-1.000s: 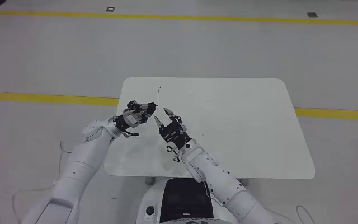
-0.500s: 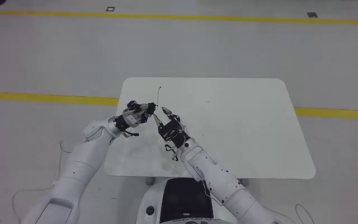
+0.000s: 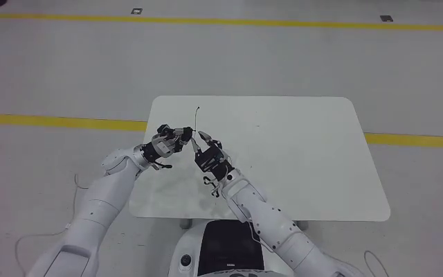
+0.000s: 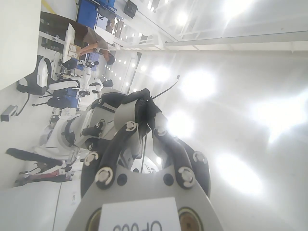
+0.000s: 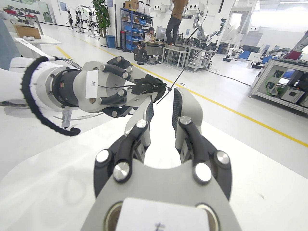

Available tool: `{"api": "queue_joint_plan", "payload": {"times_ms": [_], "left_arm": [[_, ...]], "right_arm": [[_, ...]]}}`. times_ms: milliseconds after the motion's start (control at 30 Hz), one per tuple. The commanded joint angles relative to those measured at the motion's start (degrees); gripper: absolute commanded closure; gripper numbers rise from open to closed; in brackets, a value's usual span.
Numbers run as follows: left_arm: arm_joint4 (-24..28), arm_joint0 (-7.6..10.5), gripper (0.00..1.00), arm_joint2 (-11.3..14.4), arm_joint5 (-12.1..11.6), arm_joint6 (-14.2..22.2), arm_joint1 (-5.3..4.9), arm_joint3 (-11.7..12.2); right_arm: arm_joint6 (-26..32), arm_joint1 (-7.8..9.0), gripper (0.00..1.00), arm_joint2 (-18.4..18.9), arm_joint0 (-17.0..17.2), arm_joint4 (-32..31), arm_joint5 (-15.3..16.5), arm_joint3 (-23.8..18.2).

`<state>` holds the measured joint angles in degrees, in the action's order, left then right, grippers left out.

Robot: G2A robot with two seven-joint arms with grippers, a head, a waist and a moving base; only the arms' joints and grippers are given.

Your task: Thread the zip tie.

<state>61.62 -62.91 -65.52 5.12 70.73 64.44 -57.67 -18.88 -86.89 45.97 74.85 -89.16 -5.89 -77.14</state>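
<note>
Looking down in the top view: left gripper and right gripper sit tip to tip above the far-left part of the white desk. Zip tie shows as a thin black line running from the left gripper's tips toward the desk's far edge.

Left wrist view: left jaws clenched on the zip tie. One stretch of strap sticks out past the tips, curved, with a small blocky end. Another stretch runs back between the jaws toward the wrist.

Right wrist view: right jaws closing, pads still apart, nothing between them. Left gripper sits just ahead, side-on, pinching the tie. Long strap slants up and away from the pinch. A short end pokes down toward the gap at the right gripper's tips, close to them; contact cannot be told.
</note>
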Motion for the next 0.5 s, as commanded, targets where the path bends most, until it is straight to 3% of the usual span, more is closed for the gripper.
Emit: {"api": "queue_joint_plan", "payload": {"times_ms": [0, 300, 367, 467], "left_arm": [[0.0, 0.0, 1.0, 0.0, 0.0, 0.0, 0.0, 0.0], [0.0, 0.0, 1.0, 0.0, 0.0, 0.0, 0.0, 0.0], [0.0, 0.0, 1.0, 0.0, 0.0, 0.0, 0.0, 0.0], [0.0, 0.0, 1.0, 0.0, 0.0, 0.0, 0.0, 0.0]], "right_arm": [[0.1, -0.09, 0.82, 0.0, -0.1, 0.1, -0.1, 0.1], [0.8, -0.41, 0.91, 0.3, -0.4, 0.6, 0.2, 0.7], [0.9, -0.46, 1.0, 0.4, -0.5, 0.5, 0.2, 0.8], [1.1, -0.53, 1.0, 0.5, -0.5, 0.4, 0.2, 0.9]]}}
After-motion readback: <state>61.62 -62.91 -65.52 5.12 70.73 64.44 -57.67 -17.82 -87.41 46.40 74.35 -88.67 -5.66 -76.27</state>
